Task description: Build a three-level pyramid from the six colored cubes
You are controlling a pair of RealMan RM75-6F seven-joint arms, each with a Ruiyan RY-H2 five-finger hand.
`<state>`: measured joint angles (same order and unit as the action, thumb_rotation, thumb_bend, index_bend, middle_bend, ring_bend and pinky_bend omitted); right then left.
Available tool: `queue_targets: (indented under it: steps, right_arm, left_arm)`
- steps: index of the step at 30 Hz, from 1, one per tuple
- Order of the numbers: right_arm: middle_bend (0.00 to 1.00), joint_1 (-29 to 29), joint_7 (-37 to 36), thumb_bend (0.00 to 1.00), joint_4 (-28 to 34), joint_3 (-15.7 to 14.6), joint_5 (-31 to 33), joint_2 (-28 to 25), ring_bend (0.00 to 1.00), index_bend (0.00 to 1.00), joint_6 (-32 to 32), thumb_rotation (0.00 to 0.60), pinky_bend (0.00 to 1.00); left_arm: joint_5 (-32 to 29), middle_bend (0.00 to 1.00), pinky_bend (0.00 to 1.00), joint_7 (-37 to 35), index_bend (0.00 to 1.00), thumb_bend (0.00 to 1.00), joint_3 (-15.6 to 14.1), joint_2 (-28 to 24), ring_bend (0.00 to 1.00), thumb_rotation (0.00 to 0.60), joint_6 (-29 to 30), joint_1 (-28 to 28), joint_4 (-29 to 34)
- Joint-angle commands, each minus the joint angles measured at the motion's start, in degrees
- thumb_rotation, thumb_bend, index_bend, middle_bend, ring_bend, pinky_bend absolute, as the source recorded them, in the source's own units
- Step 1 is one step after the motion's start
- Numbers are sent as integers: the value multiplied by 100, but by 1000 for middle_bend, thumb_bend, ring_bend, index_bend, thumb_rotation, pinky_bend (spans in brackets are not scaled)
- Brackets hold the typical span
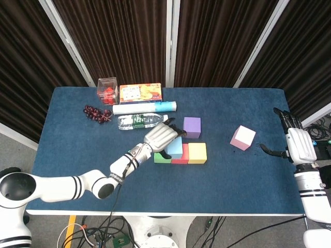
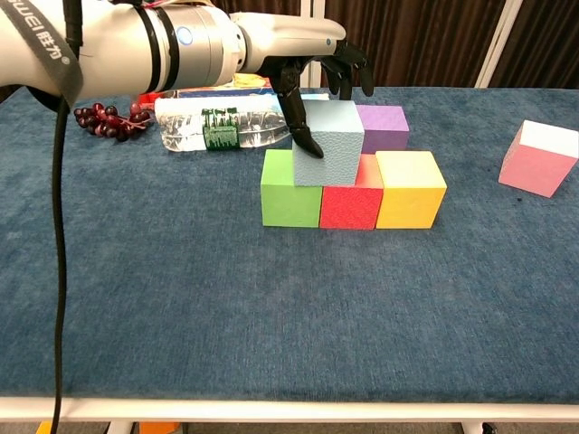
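The table (image 1: 77,170), covered in blue cloth, took up most of both views. Along its far edge lay a bottle (image 1: 138,121), a tube (image 1: 145,107), a biscuit box (image 1: 140,93), a small red box (image 1: 107,90) and some grapes (image 1: 97,112).

The left hand (image 2: 303,63) reached over the middle of the table and grasped the blue cube (image 2: 327,141), thumb down its near-left face and the other fingers over its top and back. The cube sat on the bottom row, straddling the green cube (image 2: 289,188) and red cube (image 2: 350,194), perhaps a little off square. The yellow cube (image 2: 409,188) closed the row on the right, touching the red one.

The right hand (image 1: 299,142) hovered near the right table edge, fingers spread and holding nothing.

The purple cube (image 2: 381,127) stood just behind the row, and the pink cube (image 2: 540,158) lay tilted well apart to the right, nearer the right hand.

The cubes looked like light, stiff foam or painted wood, with matte faces that should not slip much. Being light, they would likely shift at a nudge, so the row could be knocked apart on release. The best hold seemed to be across two opposite side faces, from above, leaving the underside free to land flat.
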<state>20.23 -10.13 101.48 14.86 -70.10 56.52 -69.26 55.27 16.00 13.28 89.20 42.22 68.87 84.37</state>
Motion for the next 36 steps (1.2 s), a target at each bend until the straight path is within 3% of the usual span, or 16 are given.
queue_targets:
  steps: [1,8,16,25,31,36]
  right_arm:
    - [102,-3,-5,101,3,3,-2,-4,0,0,-5,600,0]
    - [102,-15,-11,101,13,7,-12,-21,0,0,-25,600,0]
    - [102,-22,-25,101,5,4,-9,-17,0,0,-22,600,0]
    - [101,-43,-54,101,21,11,-19,-32,0,0,-54,600,0]
    - [101,-16,-129,101,-50,2,32,-42,0,0,75,600,0]
    - [114,117,-20,123,-175,-101,95,33,0,0,430,600,0]
  left_arm:
    - [7,400,65,-7,240,90,10,-9,223,600,-1,5,3]
    - [-7,386,65,5,240,90,11,-19,222,600,-21,26,6]
    - [-4,213,64,19,207,90,6,-2,133,600,51,6,11]
    - [-78,152,64,86,185,91,-2,-145,99,600,109,-36,226]
    - [-16,135,64,-191,176,91,67,-824,92,600,504,-462,1027]
    - [102,142,65,-302,176,90,-118,-1614,92,600,1117,-1124,1540]
